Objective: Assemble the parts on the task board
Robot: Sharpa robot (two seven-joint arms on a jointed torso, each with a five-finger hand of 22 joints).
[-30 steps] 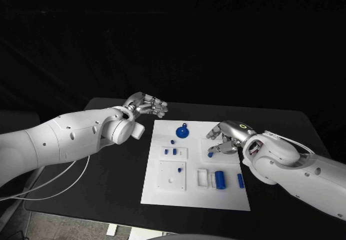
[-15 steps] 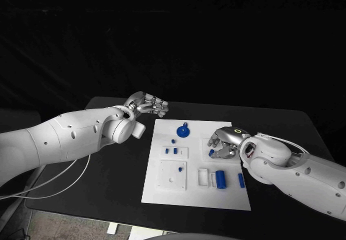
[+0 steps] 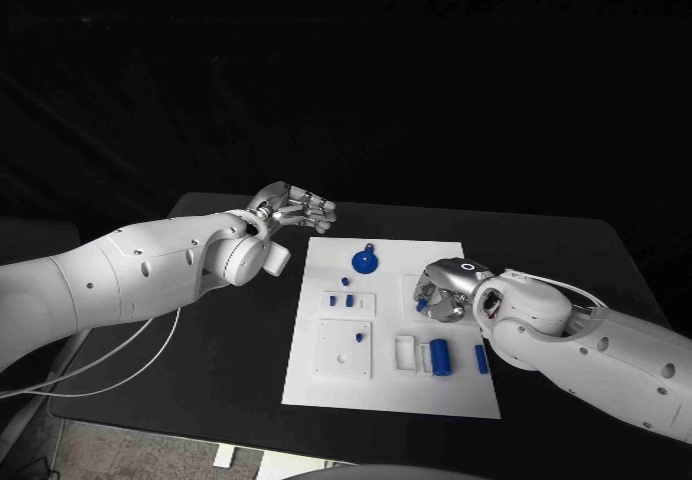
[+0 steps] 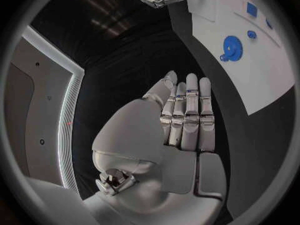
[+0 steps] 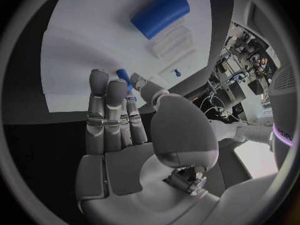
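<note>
Over the last second the right hand has been lowered over the plate on the right part of the white board, and its wrist has been rolled over so that the fingers now point down at the plate. A small blue peg is seen just at its fingertips in the right wrist view; the fingers are held close together and curled toward the thumb, and whether the peg is actually pinched cannot be told. The move is judged to be the pick-up of that peg, so the assembly is still at an early stage.

The left hand has been kept where it was, off the board's far left corner, above the black table, with fingers loosely curled and nothing held.

On the board, the blue gear lies near the far edge, and the large blue cylinder lies toward the near right corner; neither has been shifted.
</note>
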